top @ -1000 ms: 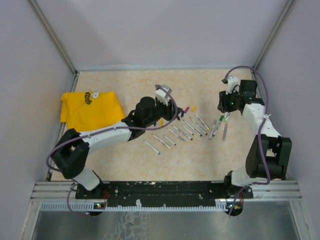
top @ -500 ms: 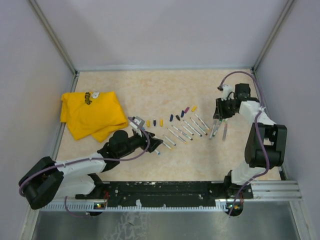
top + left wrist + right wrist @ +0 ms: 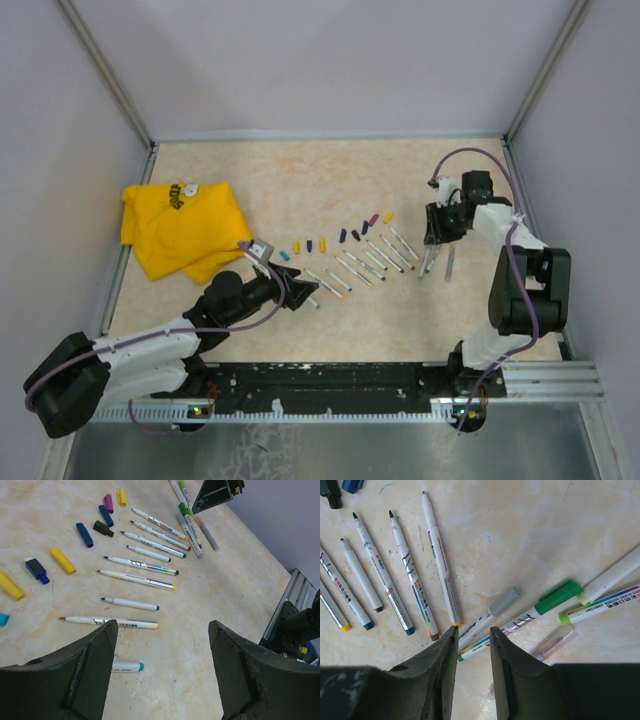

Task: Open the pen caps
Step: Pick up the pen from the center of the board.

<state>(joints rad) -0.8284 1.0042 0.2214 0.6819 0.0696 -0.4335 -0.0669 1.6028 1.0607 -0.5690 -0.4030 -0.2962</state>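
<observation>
Loose pen caps lie in a curved row: cyan, yellow [image 3: 62, 561], blue [image 3: 84, 535], black [image 3: 103, 528], magenta [image 3: 108, 503]; in the top view the row runs from a cyan cap to a yellow one [image 3: 387, 215]. Uncapped white pens [image 3: 137, 582] lie side by side below them. My left gripper [image 3: 162, 630] is open and empty, low over the near end of the row [image 3: 300, 290]. My right gripper [image 3: 474, 632] hovers with a narrow gap over the rear ends of a grey-capped pen [image 3: 503, 601] and a green-capped pen [image 3: 559, 596], gripping nothing that I can see.
A crumpled yellow shirt [image 3: 180, 228] lies at the left of the table. A pen with a cyan end [image 3: 125, 667] lies just beside my left finger. A light-green-capped pen [image 3: 600, 605] and a clear tube [image 3: 555, 642] lie right of my right gripper.
My left arm has pulled back from the far side of the pens to their near-left end and its gripper has opened. My right gripper has shifted slightly toward the near side over the capped pens.
</observation>
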